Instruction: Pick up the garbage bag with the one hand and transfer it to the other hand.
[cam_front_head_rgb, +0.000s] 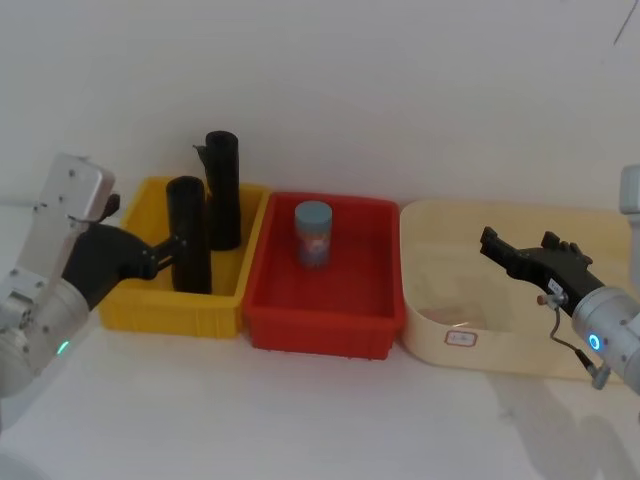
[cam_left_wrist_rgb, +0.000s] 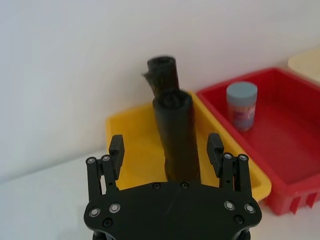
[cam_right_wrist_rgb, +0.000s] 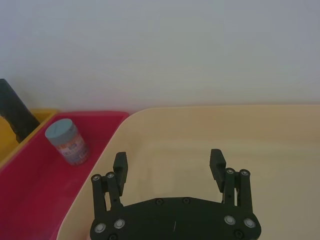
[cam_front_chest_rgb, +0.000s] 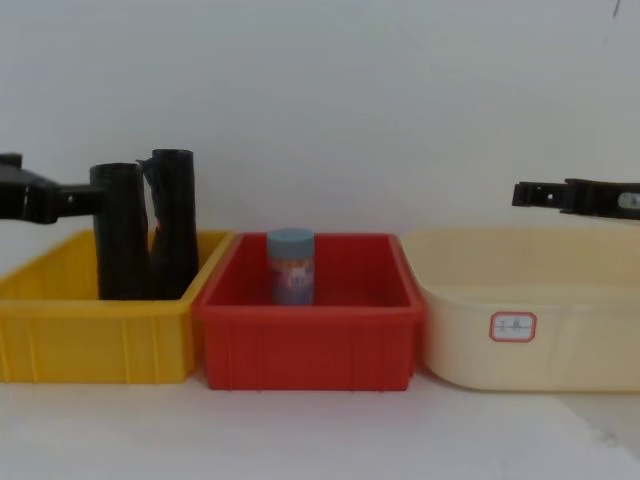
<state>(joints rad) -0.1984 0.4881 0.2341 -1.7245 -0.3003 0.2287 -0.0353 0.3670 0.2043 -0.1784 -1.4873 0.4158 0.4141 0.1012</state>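
White worktop (cam_front_head_rgb: 300, 420) against a plain pale wall, with three bins in a row on it.

- **Left end effector** (cam_left_wrist_rgb: 166, 147), green-ring arm: fingers apart, still short of the garbage bag (cam_left_wrist_rgb: 176, 132), above the bin rim. They do not touch it yet; no squeeze is visible. It points in level from the robot's left, so the bag lies dead ahead, beyond the fingers.
- **Garbage bag:** stands upright in the yellow bin (cam_front_head_rgb: 150, 310), toward its front. Long axis vertical, top well above the rim.
- **Slimmer black roll** (cam_front_head_rgb: 222, 190): close behind the bag, toward the wall, with a crinkled flap, also upright. Cannot tell whether the two touch. Judged the main snag on lifting.
- **Red bin** (cam_front_head_rgb: 320, 335): next along, holds a blue-lidded can (cam_front_head_rgb: 313, 232).
- **Right end effector** (cam_front_head_rgb: 515, 252), blue-ring arm: fingers apart, empty, hovering over the cream bin (cam_front_head_rgb: 520, 350), well apart from the bag.

The left arm is plainly the nearer. Judgement: closing on the bag comes next, then a straight lift.
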